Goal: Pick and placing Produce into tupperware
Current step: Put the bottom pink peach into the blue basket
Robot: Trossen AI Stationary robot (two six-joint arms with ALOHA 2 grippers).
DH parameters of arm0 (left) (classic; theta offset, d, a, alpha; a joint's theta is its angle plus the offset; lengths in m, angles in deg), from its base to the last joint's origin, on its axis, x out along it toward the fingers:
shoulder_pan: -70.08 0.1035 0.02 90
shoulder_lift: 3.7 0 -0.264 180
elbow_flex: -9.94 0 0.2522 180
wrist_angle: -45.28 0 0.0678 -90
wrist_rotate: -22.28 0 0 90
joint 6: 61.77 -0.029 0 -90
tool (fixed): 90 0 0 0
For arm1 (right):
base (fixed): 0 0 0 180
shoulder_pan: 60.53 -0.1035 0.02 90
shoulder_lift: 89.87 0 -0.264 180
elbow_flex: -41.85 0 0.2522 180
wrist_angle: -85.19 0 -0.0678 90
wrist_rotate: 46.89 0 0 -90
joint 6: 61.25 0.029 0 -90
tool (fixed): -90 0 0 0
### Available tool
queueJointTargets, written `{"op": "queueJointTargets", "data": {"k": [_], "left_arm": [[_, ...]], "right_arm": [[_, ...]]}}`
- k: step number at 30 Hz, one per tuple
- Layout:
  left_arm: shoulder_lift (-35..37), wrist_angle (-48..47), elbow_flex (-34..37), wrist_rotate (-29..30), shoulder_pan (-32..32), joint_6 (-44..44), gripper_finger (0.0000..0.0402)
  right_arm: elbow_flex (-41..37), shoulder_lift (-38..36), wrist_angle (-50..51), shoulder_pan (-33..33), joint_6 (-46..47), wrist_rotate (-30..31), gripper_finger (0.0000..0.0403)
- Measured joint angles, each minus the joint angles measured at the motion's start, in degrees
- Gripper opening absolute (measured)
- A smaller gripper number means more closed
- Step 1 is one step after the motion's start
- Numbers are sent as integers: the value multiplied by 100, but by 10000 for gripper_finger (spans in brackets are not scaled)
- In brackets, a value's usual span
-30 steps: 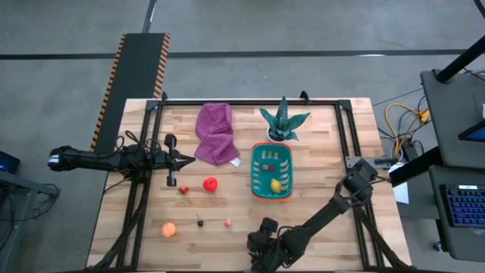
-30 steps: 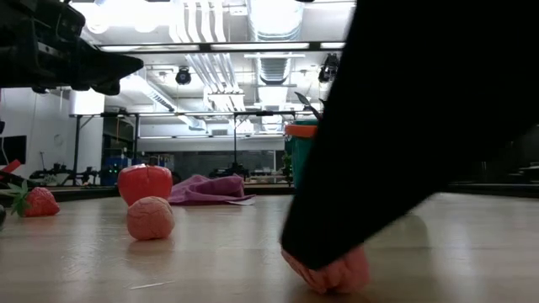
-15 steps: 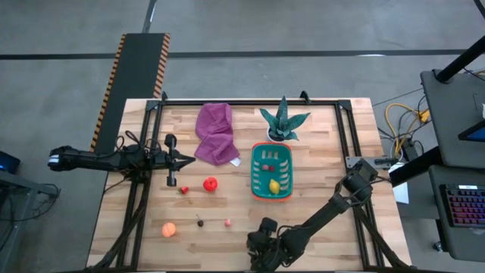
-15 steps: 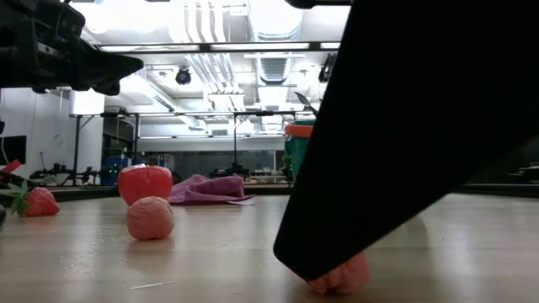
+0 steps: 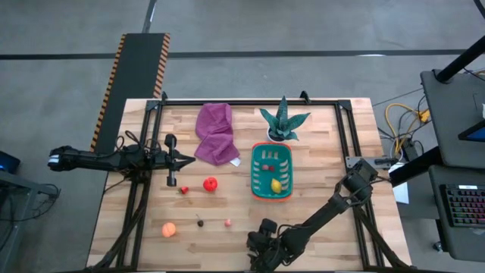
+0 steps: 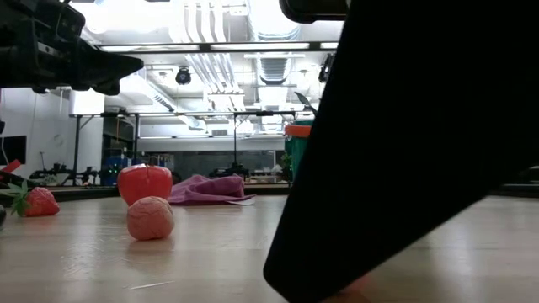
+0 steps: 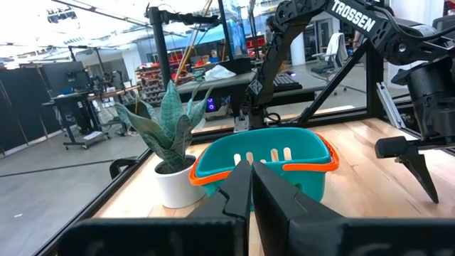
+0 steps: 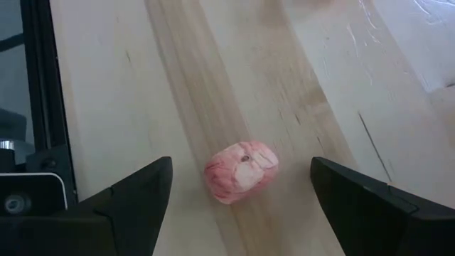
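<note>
Produce piece, a pink fruit [image 8: 242, 171], lies between the right pincer's [image 8: 240, 190] spread-apart fingers near the desk's front edge.

In the low view we find the right arm [image 6: 421, 143] blocking most of the teal basket [image 6: 301, 135]; the strawberry [image 6: 34, 202] seems partly cut off at left.
</note>
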Motion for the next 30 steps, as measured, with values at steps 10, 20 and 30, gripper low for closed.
{"op": "queueJointTargets", "data": {"k": [10,20,30], "left_arm": [[-4,0,0,-2,0,-2,0],[-2,0,0,-2,0,-2,0],[-2,0,0,0,0,0,0]], "right_arm": [[-4,0,9,19,3,-102,233],[-4,0,26,20,28,-156,134],[0,-2,15,15,2,-312,74]]}}
